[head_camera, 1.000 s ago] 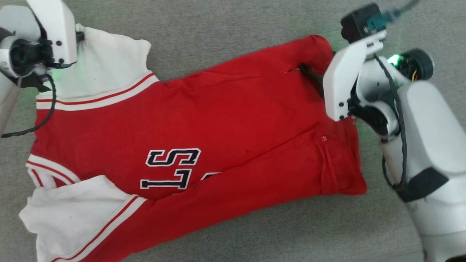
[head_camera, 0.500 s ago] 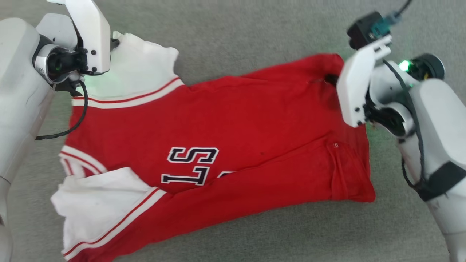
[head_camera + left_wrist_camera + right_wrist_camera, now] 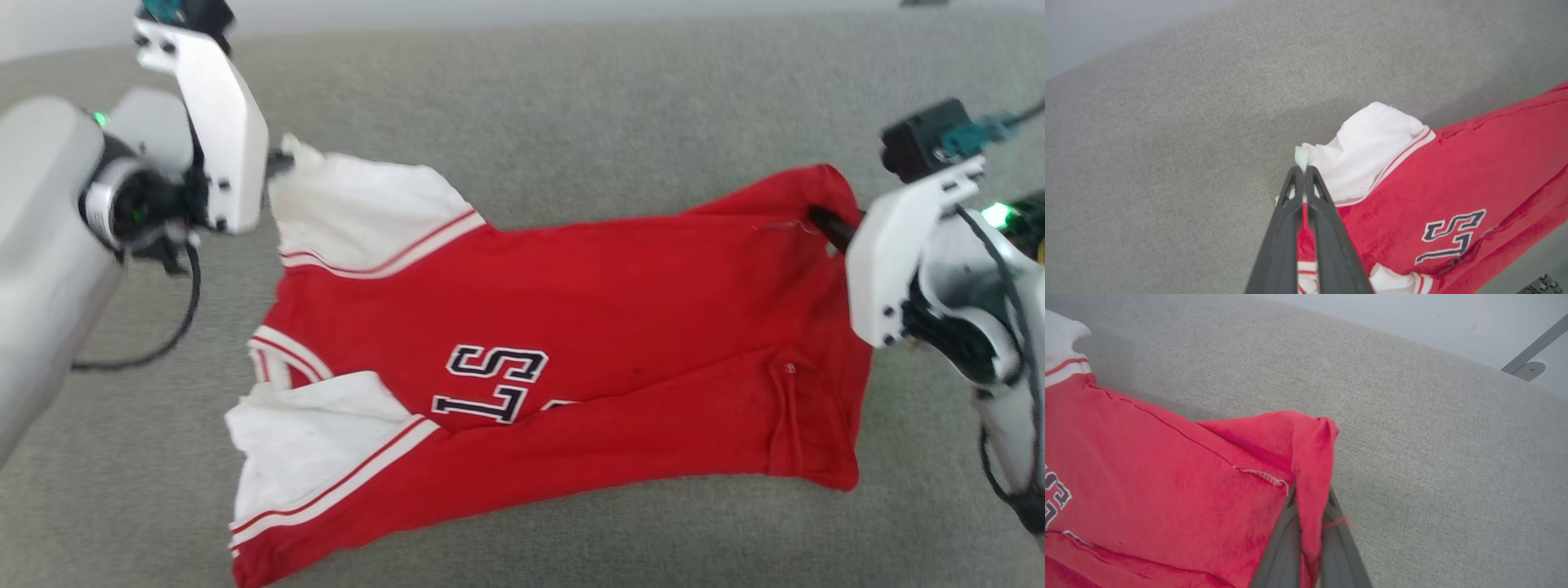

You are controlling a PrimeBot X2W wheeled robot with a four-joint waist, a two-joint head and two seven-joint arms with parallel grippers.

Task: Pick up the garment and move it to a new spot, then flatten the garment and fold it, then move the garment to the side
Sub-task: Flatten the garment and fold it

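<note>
One garment (image 3: 620,310); two tools: left tool (image 3: 1302,169), right tool (image 3: 826,224); perhaps one metal bracket (image 3: 1529,368).

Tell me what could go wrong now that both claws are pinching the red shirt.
1. The left claw grips only the very edge of the white sleeve; that thin pinch may slip under tension.
2. Red cloth wraps around the right claw, so it might snag on release.
3. The near side of the shirt is folded over, and that crease may get carried along.
</note>
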